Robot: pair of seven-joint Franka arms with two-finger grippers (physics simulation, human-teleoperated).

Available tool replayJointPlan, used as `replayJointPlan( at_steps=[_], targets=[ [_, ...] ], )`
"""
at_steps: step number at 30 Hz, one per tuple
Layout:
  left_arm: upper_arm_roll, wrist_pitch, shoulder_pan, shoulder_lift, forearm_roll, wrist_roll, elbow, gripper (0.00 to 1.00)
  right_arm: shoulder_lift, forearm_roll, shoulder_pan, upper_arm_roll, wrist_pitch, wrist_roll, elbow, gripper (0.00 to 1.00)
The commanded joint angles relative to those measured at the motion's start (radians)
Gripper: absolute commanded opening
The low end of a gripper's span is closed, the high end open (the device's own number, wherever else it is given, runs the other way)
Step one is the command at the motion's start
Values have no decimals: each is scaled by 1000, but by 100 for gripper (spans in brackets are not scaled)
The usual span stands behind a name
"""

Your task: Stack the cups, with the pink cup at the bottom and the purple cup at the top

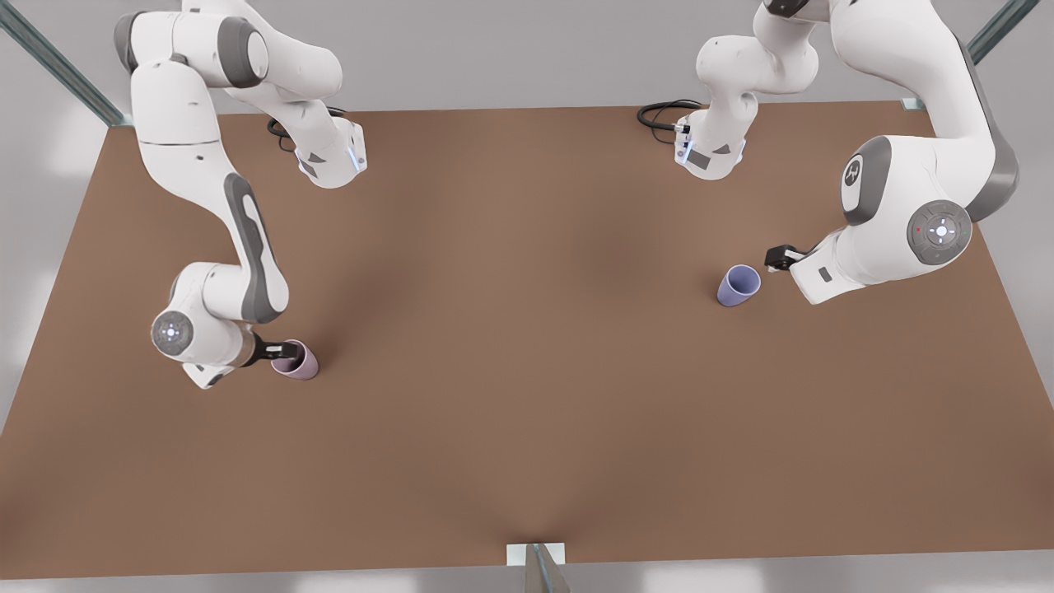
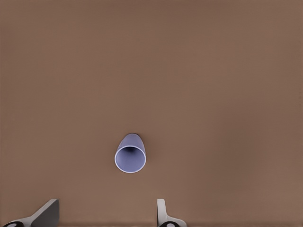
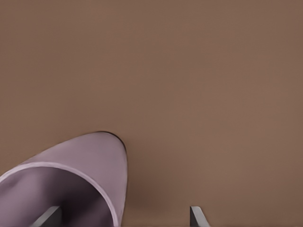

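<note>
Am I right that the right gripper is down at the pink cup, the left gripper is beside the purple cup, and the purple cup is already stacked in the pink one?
Not quite: the cups are unstacked. In the front view the purple cup stands apart from the pink cup, across the table. The right gripper is at the pink cup with one finger inside its rim; the left gripper is beside the purple cup.

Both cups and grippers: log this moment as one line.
pale pink tapered cup: upright, right gripper open at rim | lavender tapered cup: upright, free | left gripper: open, beside it
</note>
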Motion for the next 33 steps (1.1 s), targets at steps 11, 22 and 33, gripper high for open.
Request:
replayJointPlan(
  at_steps=[11, 22, 33],
  targets=[
    [1, -2, 0, -1, 0, 3, 0, 100, 16, 47, 7, 0, 16, -7, -1, 27],
    [1, -2, 0, 0, 0, 4, 0, 100, -50, 49, 24, 0, -9, -16, 14, 21],
    [1, -2, 0, 0, 0, 3, 0, 100, -25, 96, 303, 8, -9, 223, 134, 21]
  ],
)
